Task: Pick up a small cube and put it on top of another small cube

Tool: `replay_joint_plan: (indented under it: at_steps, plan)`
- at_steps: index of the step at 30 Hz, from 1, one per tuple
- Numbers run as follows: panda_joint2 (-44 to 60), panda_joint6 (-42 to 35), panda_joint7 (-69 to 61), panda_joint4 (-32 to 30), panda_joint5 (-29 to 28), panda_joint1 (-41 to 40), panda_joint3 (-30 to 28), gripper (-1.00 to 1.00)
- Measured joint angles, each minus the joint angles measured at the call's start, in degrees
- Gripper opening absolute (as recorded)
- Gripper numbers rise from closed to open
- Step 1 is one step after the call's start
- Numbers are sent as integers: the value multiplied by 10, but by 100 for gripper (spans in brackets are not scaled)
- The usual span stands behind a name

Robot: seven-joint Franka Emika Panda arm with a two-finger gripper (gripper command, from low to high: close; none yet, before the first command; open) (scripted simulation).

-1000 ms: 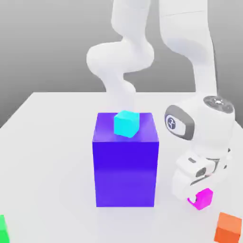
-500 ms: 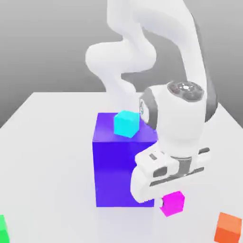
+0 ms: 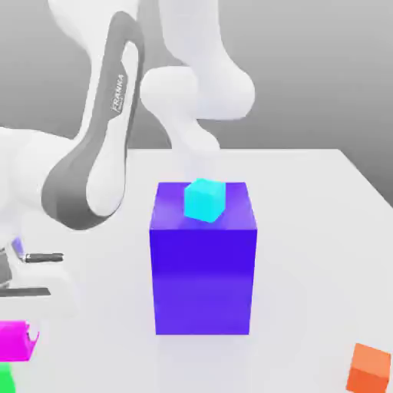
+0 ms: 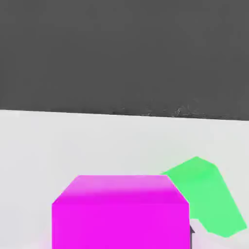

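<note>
The claw is closed on the magenta cube (image 3: 14, 341), above and to one side of the green cube (image 3: 6, 379). The magenta cube looks rigid, light and glossy, so probably slippery; its flat opposite faces suit gripping.

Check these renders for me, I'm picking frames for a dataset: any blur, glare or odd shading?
Exterior view: soft, even light, faint shadow under the big blue-purple block. Hand view: small magenta cube shaded flat, without glare; small green cube soft-edged behind it.

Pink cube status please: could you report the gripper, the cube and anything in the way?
Gripper shut on pink cube, at exterior view's lower left. Green cube below it and to one side, stack not yet made. Nothing seen between them; tall blue block stands apart.
</note>
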Motion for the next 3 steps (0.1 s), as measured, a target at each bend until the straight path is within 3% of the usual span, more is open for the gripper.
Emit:
replay_joint_plan:
  at_steps: [3]
  plan:
    - [0, 0, 0, 0, 0, 0, 0, 100]
